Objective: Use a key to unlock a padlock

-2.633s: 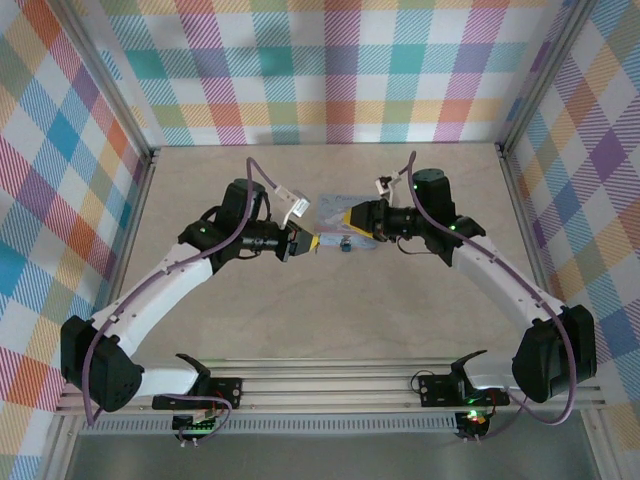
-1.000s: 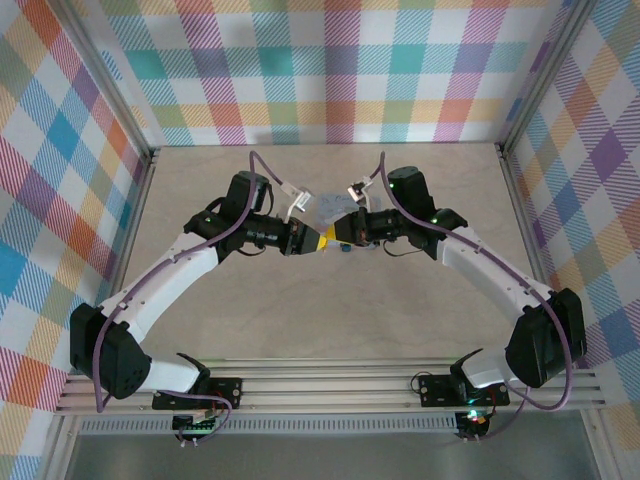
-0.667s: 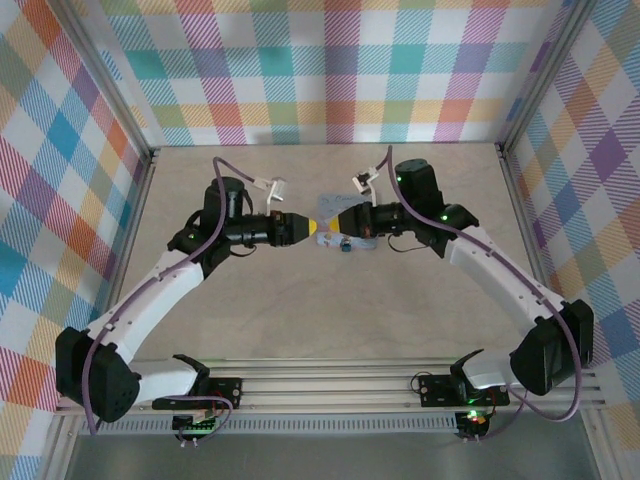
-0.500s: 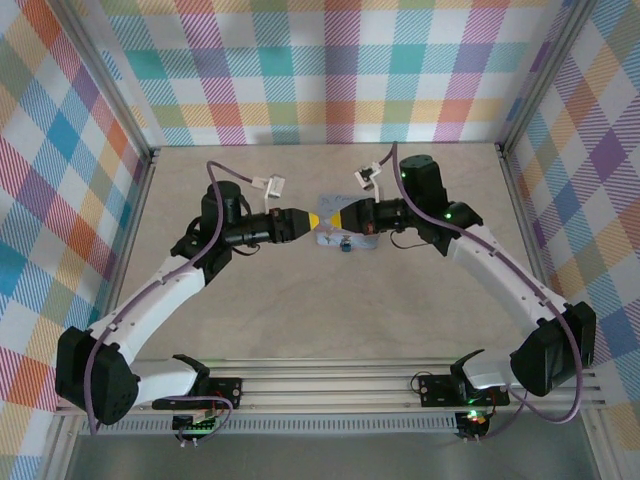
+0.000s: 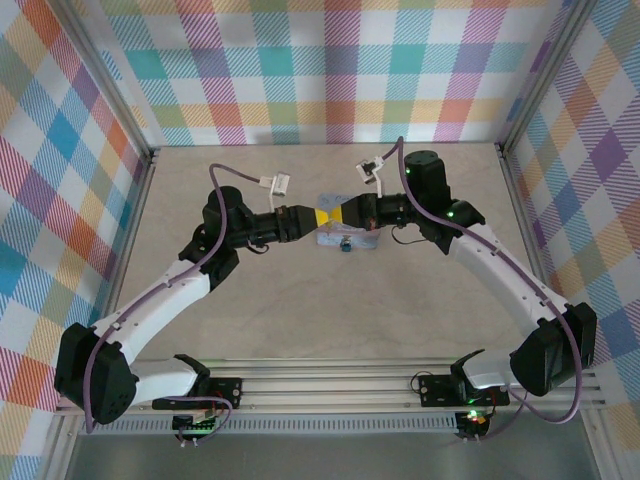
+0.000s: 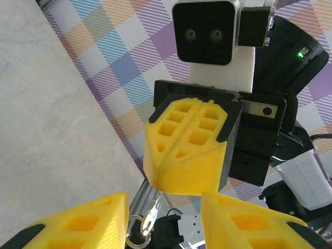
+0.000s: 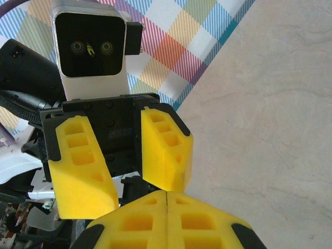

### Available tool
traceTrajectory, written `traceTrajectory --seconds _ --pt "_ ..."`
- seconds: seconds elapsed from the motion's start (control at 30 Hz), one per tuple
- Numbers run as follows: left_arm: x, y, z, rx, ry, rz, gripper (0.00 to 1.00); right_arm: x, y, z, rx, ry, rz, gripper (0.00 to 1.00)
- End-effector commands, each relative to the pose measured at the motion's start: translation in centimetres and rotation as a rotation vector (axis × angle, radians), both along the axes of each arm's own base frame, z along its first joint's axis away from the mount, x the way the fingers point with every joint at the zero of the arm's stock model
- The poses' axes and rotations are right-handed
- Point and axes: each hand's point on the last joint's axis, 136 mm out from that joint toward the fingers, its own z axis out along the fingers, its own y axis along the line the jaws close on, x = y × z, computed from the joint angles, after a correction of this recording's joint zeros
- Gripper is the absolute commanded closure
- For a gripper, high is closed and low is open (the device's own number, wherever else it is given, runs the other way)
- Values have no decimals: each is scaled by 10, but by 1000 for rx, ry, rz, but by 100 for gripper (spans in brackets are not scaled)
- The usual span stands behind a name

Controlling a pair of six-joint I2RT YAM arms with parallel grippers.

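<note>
Plaid walls, beige table (image 5: 300, 310); right end effector (image 6: 179, 174) pinches the key (image 6: 153, 206), apparently offering it to the parted left end effector (image 7: 129, 176).

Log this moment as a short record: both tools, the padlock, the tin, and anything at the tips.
left tool: open, fingers apart, metal piece seen between them
right tool: shut, facing the left tool tip to tip above the table
metal piece: small, silvery, with a ring, just under the right tool's tips; gripped or not, cannot tell
padlock: tiny, blue, lying at the tin's near edge, below the tools
tin: pale blue, flat on the table, partly covered by the tools from above
</note>
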Motion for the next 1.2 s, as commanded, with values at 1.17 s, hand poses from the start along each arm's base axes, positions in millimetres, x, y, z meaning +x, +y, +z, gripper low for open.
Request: traceTrajectory --seconds 1.17 --pt "-9 5 -1 -12 -16 -18 62 -9 -3 17 57 -15 13 100"
